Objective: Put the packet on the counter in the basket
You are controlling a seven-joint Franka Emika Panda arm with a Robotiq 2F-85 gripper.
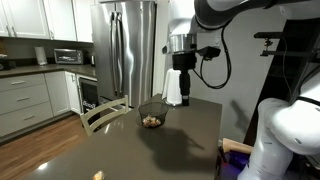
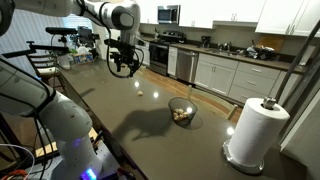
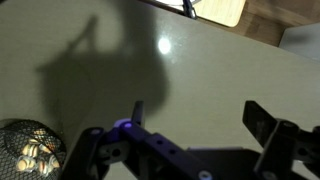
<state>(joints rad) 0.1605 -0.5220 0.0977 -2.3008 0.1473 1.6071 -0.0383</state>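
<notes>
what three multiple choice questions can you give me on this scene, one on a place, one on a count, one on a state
1. Where does the packet lie?
A) in the basket
B) on the counter, apart from the basket
C) in the hand

2. How many paper towel rolls stand on the counter?
A) one
B) two
C) three

3. How is the hand?
A) shut on the packet
B) open and empty
C) shut on the basket

Answers:
1 B: both exterior views show the packet alone on bare counter, away from the basket.
2 A: only a single white roll stands there.
3 B: in the wrist view the hand gapes wide with nothing in it.
</notes>
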